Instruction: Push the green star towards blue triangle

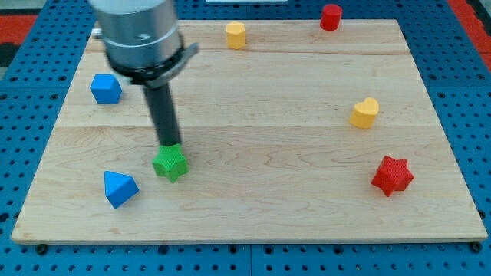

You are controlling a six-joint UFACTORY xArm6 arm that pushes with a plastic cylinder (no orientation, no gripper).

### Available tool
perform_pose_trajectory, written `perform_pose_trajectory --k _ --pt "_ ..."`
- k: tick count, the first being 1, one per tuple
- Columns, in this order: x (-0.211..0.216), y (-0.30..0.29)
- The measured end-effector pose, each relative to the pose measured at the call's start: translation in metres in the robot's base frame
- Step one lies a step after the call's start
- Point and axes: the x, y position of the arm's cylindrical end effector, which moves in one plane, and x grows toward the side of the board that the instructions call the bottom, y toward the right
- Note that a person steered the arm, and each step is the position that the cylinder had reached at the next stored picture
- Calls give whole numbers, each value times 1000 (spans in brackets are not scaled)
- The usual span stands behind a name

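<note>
Bench (253,222): pale wood board on blue pegboard (460,253).
Green star (169,163): near-left area, just right of and slightly beyond blue triangle (119,188), apart from it.
My tip (169,144): touching far edge of green star; rod rising up and leftward to grey collar.
Fingers: none fitted, plain rod only.
Blue cube (106,88): far left.
Yellow block (235,34), shape unclear: far edge, centre.
Red cylinder (331,16): far right edge.
Yellow heart (365,113): right, mid-depth.
Red star (392,175): near right.
</note>
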Motion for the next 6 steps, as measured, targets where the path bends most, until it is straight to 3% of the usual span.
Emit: perform_pose_trajectory --k 1,2,3,4,5,6 --pt "10 -36" --pt "-3 -32" --pt "-23 -8" --pt "-30 54" --pt "12 36" --pt "12 21"
